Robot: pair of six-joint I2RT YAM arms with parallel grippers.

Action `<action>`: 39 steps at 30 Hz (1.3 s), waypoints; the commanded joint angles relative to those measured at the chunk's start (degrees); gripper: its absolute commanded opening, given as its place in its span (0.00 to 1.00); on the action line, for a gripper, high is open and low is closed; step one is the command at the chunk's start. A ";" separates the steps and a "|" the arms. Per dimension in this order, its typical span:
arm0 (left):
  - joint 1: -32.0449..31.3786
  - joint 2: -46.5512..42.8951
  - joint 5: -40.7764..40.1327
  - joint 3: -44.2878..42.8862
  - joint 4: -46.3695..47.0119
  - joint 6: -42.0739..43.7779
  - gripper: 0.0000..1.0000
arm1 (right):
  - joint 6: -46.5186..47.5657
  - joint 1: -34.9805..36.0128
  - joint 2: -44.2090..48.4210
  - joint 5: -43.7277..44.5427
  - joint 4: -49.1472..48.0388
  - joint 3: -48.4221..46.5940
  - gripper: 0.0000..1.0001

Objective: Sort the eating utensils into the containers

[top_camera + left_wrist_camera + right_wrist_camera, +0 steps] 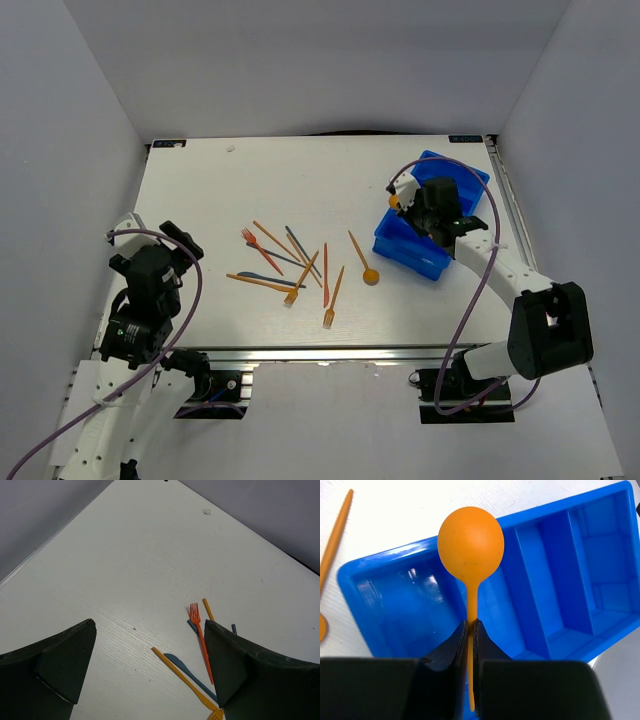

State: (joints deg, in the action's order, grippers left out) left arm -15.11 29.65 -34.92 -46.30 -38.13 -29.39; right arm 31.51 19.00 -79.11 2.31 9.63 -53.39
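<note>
Your right jaws are pinched shut on the thin handle of a round-bowled orange plastic spoon [470,540]. The handle runs straight up between the two tips, and the bowl sticks out past them. Behind the spoon you see the bright blue plastic tray [530,595] with its long compartments side by side. The bowl shows in front of the tray's rim and the big compartment at one end. You cannot tell from these views if the spoon touches the tray. The tray sits on the far right part of the white desk [200,190], turned at a slant. A second orange spoon [364,262] lies flat on the desk near the tray's left side, not touching it. Further left is a loose pile of utensils [290,270]: orange forks, orange sticks, some dark blue-grey pieces and one red plastic fork [260,248], many of them crossing each other. Your left jaws are as wide open as they go and hold nothing. They hang over the left part of the desk, with the pile ahead and to the right. In the left wrist view the red fork lies just beside the right finger [250,675].
</note>
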 commanded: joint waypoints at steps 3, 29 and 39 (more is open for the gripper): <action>0.00 1.29 0.81 0.07 0.07 0.21 0.98 | 0.57 -0.64 -0.08 -1.78 -6.20 2.58 0.00; 0.00 1.64 0.11 0.16 -0.19 0.21 0.98 | -2.74 -1.34 3.78 -11.78 4.44 -2.07 0.29; 0.00 2.34 -0.06 0.07 -0.19 0.03 0.98 | -24.45 14.99 2.13 -6.92 -1.12 -9.68 0.89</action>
State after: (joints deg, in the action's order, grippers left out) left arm -15.11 31.62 -34.74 -46.30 -38.15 -29.39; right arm 16.08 28.77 -75.00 -10.22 9.96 -57.32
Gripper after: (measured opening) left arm 0.979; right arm 0.890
